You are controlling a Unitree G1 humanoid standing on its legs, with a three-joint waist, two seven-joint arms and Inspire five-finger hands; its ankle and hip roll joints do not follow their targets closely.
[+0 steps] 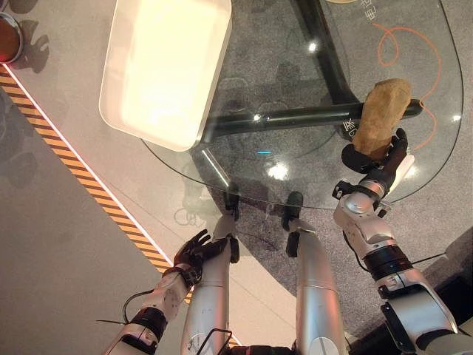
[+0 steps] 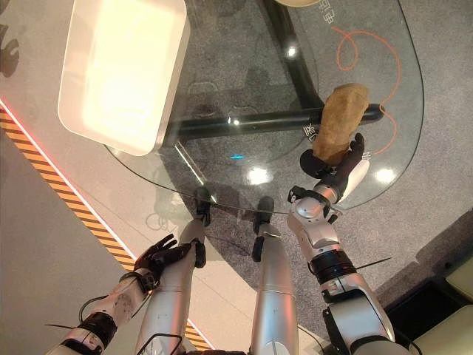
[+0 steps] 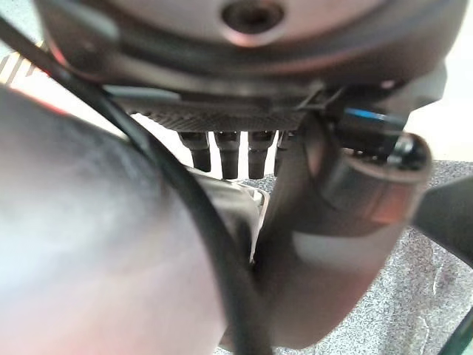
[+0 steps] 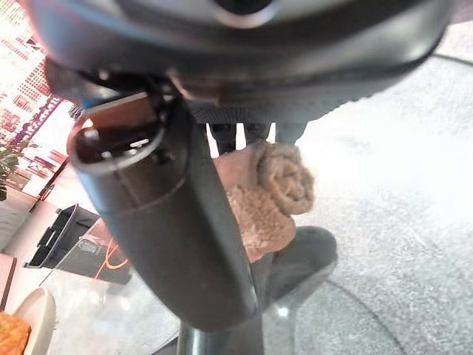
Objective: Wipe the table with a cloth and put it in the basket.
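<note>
Right hand (image 1: 380,164) is open around the tan cloth (image 1: 381,115) on the glass table (image 1: 295,111) at three o'clock; judged risk: bunched cloth slipping out mid-wipe, basket (image 1: 166,70) far at ten o'clock.

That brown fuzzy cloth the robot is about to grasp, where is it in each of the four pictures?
Left eye view: the cloth lies on the glass table's right side, in the open right hand.
Right eye view: same place, right of centre.
Left wrist view: not in it.
Right wrist view: bunched at centre, past the fingers.
Shared landmark: the white basket at upper left.
</note>
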